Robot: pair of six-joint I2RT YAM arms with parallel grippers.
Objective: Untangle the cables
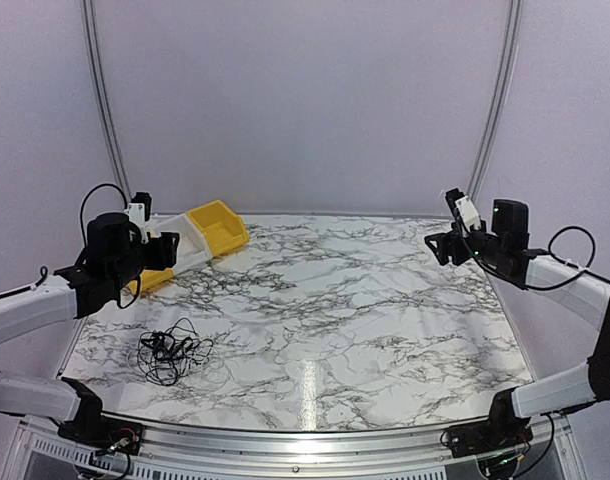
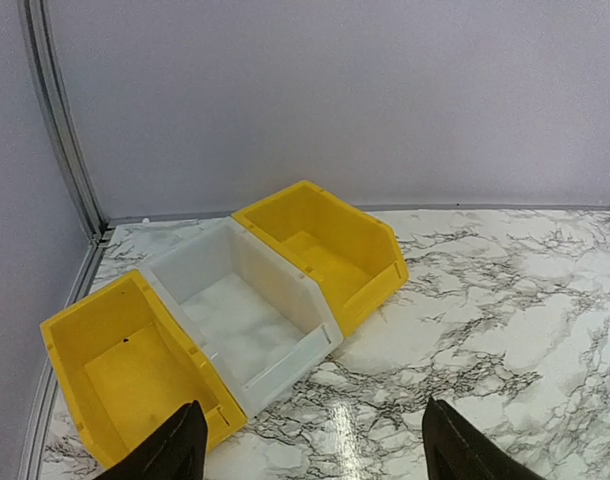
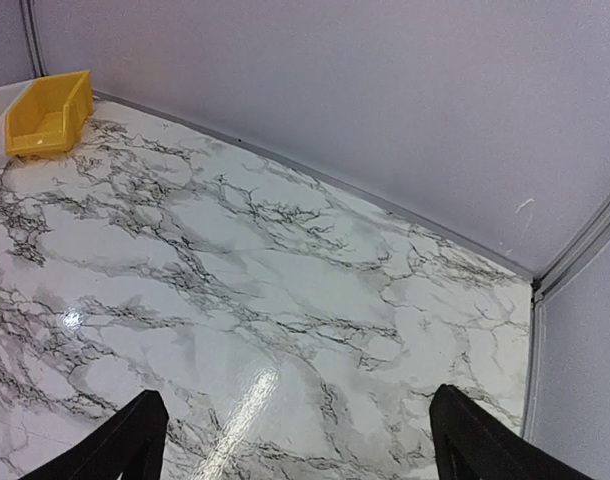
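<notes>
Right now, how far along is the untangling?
Done: nothing. The cables lie in one tangled clump at the near left of the table. In hand: nothing. The left arm and right arm have their jaws open and empty, away from the clump. Left: the whole job.

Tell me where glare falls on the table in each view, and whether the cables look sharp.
Top external: a bright streak on the table near the front centre; the cables are thin but readable. Left wrist: a streak at the bottom centre, between the fingers. Right wrist: a long streak, lower centre; no cables.
</notes>
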